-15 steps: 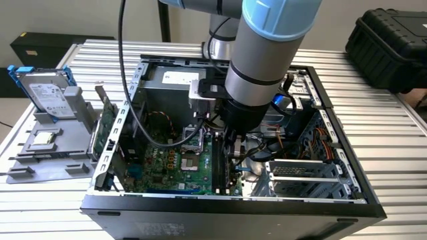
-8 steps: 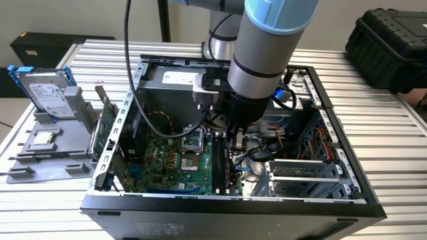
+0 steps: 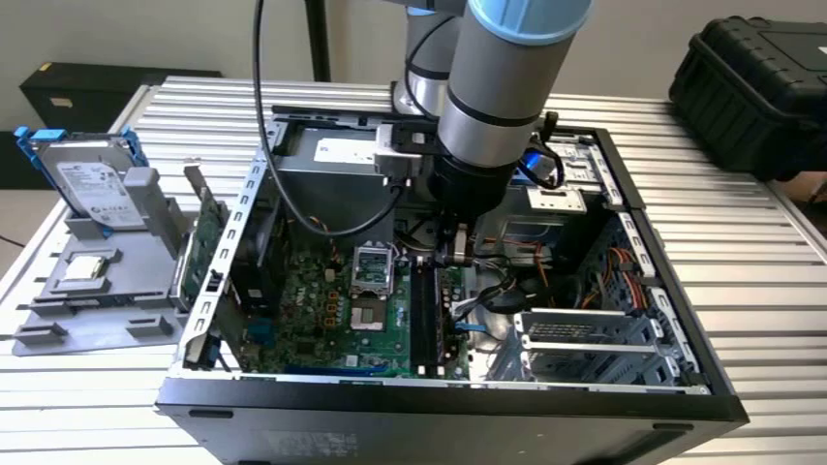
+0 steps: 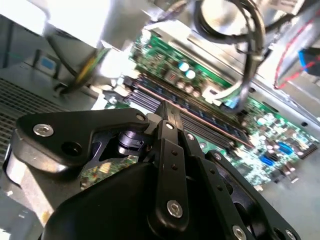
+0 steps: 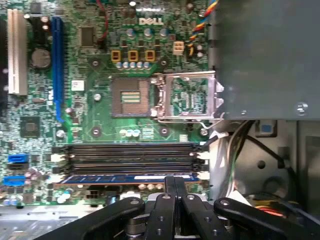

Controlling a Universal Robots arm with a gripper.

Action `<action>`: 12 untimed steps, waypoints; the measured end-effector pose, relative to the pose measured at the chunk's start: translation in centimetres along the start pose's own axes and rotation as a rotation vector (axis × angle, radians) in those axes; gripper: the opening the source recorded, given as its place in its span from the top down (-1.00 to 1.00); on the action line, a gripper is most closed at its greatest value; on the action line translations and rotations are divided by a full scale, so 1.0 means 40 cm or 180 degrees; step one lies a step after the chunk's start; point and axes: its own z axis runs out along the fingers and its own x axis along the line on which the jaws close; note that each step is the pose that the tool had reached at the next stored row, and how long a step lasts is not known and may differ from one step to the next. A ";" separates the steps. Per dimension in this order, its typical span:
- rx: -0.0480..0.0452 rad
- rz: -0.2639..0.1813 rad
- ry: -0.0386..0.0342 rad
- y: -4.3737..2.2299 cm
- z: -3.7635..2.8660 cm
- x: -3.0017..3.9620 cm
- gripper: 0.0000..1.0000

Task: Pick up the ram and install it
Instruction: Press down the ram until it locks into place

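Closed fingertip to fingertip with nothing between them, the gripper (image 5: 174,181) hangs directly over the ram (image 5: 131,178), which lies seated in one of the memory slots (image 5: 131,156) of the motherboard (image 5: 100,80); whether the fingertips touch the stick's top edge cannot be told. In the second wrist view the gripper (image 4: 168,111) shows the same pressed-together tips above the ram (image 4: 210,119), a long dark blue strip lying level in its slot, with the other dark slots beside it bare. Next to the slots sits the open processor socket (image 5: 131,97) with its metal frame (image 5: 187,97) swung aside, and a long blue expansion slot (image 5: 58,70) runs along the board farther out. In the exterior view the arm (image 3: 498,107) reaches down into the open computer case (image 3: 646,320), which lies on a ribbed metal table (image 3: 750,252). Toward the exterior view's left, a grey holder (image 3: 91,291) carries a silver hard drive (image 3: 93,179) in a blue frame, and a green expansion card (image 3: 200,252) stands upright near the case wall.
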 end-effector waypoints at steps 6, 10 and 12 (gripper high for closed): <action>0.0000 -0.0008 0.0000 -0.001 0.005 -0.008 1.00; 0.0000 -0.0008 0.0000 -0.002 0.016 -0.009 1.00; 0.0000 -0.0009 0.0000 -0.002 0.025 -0.009 1.00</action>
